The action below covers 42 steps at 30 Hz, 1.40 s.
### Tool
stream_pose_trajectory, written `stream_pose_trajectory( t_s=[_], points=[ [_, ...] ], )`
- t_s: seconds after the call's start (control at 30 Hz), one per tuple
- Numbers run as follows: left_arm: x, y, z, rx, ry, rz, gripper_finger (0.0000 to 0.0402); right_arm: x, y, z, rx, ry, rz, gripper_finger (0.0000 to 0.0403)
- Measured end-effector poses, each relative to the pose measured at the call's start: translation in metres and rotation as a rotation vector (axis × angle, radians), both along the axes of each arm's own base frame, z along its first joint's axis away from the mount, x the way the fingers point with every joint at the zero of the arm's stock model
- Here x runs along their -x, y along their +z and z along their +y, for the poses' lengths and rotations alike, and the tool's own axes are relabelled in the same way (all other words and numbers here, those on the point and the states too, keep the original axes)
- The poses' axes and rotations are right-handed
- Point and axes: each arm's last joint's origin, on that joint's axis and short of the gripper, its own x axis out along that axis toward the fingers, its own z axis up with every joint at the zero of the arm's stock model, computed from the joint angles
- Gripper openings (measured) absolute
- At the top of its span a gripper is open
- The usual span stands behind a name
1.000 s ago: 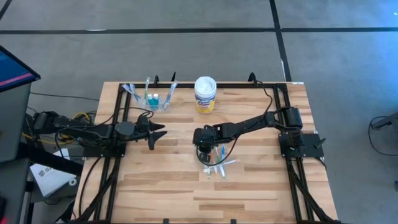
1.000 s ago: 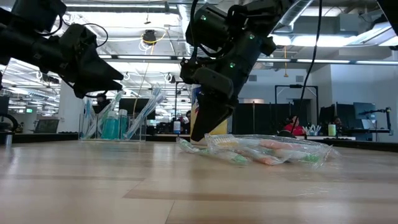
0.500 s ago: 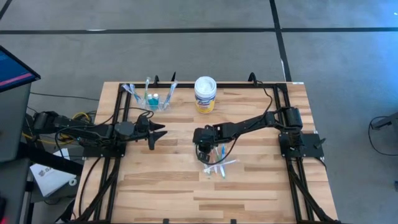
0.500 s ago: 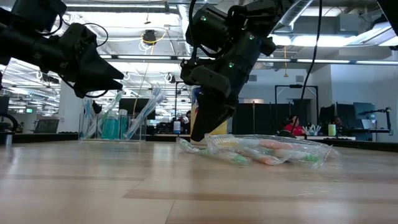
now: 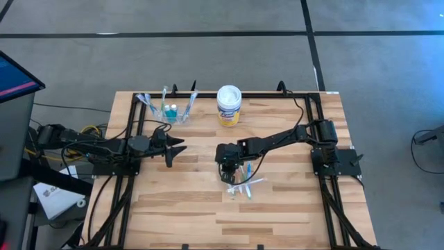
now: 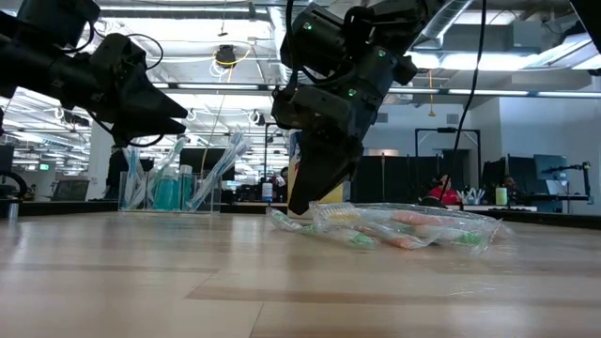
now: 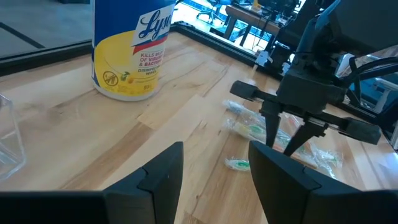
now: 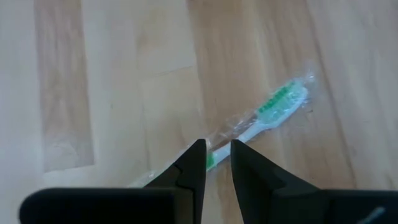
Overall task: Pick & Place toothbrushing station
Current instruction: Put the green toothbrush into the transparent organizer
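Note:
A clear plastic cup (image 5: 171, 111) stands at the table's far left with several toothbrushes and teal toothpaste tubes upright in it. A small heap of wrapped toothbrushes (image 5: 244, 186) lies mid-table; it also shows in the low view (image 6: 404, 225). My right gripper (image 5: 231, 179) points down at the heap's left end, partly open over a green-and-white toothbrush (image 8: 273, 106) in a clear wrapper. My left gripper (image 5: 182, 148) is open and empty, hovering above the table left of centre. My right gripper has the wrapped toothbrush's handle (image 8: 214, 157) between its two fingers, not yet pinched. The fingers come from above, pointing down, and lie across the handle. The toothbrush lies flat on the table, its green bristle head (image 8: 283, 99) pointing away from the fingers.
A white-lidded, yellow-labelled round tub (image 5: 229, 105) stands at the far middle of the table, right of the cup. A black frame (image 5: 208, 95) runs along the table's far and side edges. Bare wood lies toward the near edge.

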Motion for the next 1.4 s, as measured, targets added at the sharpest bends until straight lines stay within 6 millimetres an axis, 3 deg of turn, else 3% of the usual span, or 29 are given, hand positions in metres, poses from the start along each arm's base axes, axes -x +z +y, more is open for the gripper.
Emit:
stream_pose_trajectory(
  t_s=[0.57,0.73,0.93,1.1,1.3,1.4],
  points=[
    [0.000,0.001,0.000,0.001,-0.002,-0.010,0.0176,-0.002,0.001,-0.003,0.010,-0.034,-0.025,0.0144],
    [0.000,0.002,0.000,0.001,-0.002,-0.017,0.0176,-0.004,-0.016,-0.004,0.005,-0.075,0.018,0.0144],
    [-0.001,0.002,0.000,0.001,0.002,-0.023,0.0176,-0.017,-0.039,-0.003,-0.023,-0.085,0.003,0.0130],
    [-0.001,0.003,0.000,0.001,0.002,-0.034,0.0176,-0.019,-0.039,-0.003,-0.017,-0.088,0.006,0.0097],
    [-0.001,0.004,0.000,0.002,0.001,-0.038,0.0176,-0.017,-0.031,-0.004,0.004,-0.092,-0.005,0.0016],
    [-0.001,0.004,0.000,0.002,0.001,-0.039,0.0176,-0.016,-0.029,-0.003,0.007,-0.083,-0.002,0.0012]
  ],
)
